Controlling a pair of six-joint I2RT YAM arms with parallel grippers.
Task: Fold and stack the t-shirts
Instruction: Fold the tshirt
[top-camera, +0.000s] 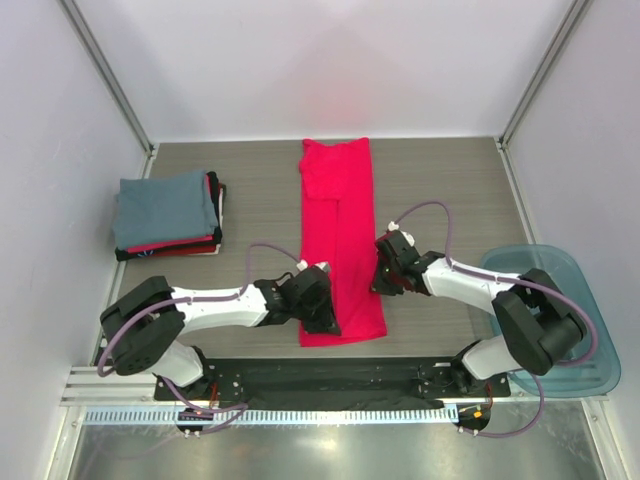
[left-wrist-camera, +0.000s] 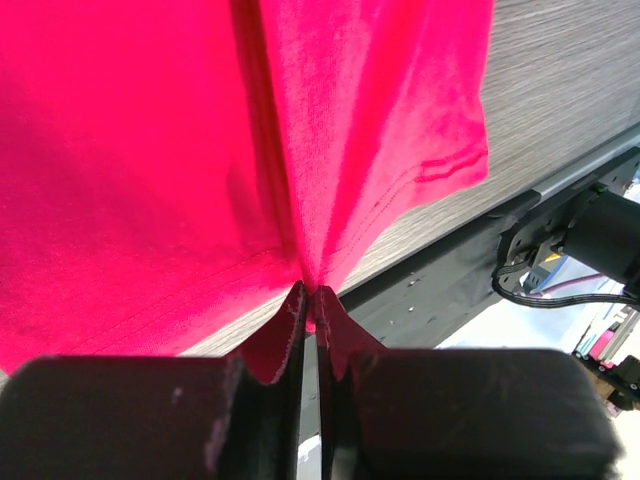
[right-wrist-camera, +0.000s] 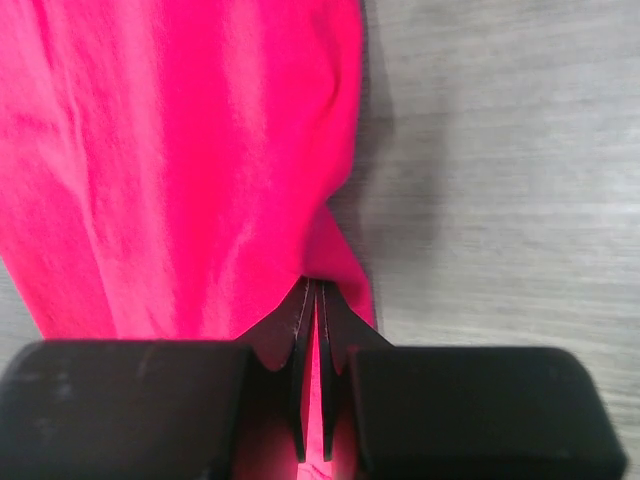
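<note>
Now my left gripper (top-camera: 322, 312) pinches the lower edge of the long pink t-shirt (top-camera: 340, 210) in the middle of the frame, and my right gripper (top-camera: 383, 280) pinches its right edge. Folded t-shirts (top-camera: 165, 210) sit stacked at the upper left.

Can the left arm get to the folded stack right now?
Probably not yet: the left arm has its jaws shut on the pink t-shirt. Otherwise nothing lies between it and the stack.
</note>
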